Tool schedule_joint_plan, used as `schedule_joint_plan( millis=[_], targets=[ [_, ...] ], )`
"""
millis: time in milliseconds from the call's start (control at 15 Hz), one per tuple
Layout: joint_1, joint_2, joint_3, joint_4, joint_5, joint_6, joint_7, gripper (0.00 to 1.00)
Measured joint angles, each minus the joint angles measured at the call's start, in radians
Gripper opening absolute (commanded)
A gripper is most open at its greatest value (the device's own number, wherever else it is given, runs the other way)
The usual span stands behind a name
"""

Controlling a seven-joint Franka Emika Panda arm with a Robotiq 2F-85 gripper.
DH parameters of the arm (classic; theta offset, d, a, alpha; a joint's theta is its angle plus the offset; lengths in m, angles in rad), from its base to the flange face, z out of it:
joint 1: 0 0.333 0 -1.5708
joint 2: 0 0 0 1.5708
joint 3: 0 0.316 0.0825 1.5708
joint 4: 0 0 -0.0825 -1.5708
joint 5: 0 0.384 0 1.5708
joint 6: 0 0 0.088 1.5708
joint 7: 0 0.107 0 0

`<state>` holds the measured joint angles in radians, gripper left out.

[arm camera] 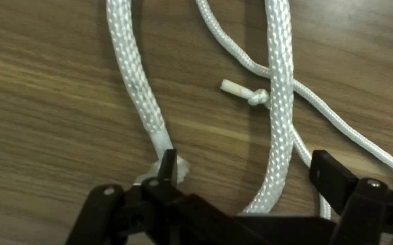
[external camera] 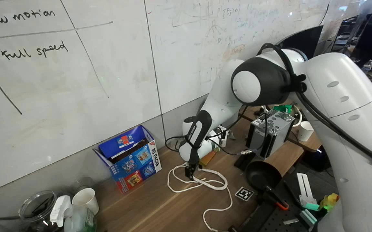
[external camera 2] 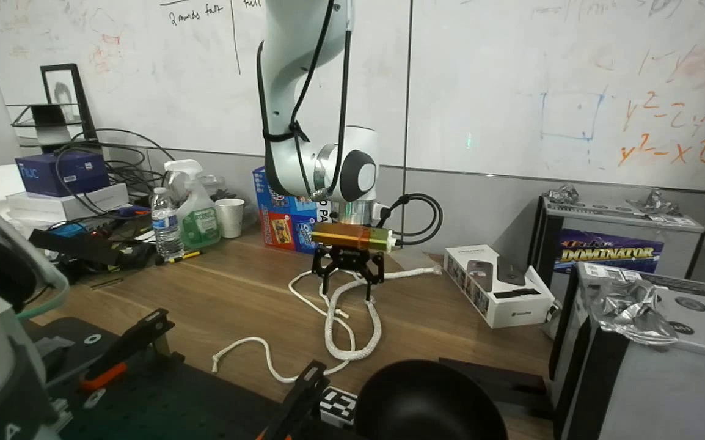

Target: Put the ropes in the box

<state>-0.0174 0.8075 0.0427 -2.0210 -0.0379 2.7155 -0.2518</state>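
Two white ropes lie loosely looped on the wooden table. The thick rope also shows in both exterior views. The thin rope runs under it, and its tail curls toward the table's front in both exterior views. The blue printed box stands open-topped against the wall; the arm partly hides it in an exterior view. My gripper is open, low over the ropes. A thick strand passes between its fingers; the left finger overlaps the thick rope's frayed end.
A black pan stands near the table's front, beside a printed marker. A white phone box and grey devices are on one side. A spray bottle and paper cup stand by the blue box.
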Motion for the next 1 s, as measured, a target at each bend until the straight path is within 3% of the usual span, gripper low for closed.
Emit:
schedule_joint_plan(
  millis=[1000],
  targets=[
    [0.03,0.027,-0.009,0.016,-0.02,0.004,0.055,1.0]
  ],
)
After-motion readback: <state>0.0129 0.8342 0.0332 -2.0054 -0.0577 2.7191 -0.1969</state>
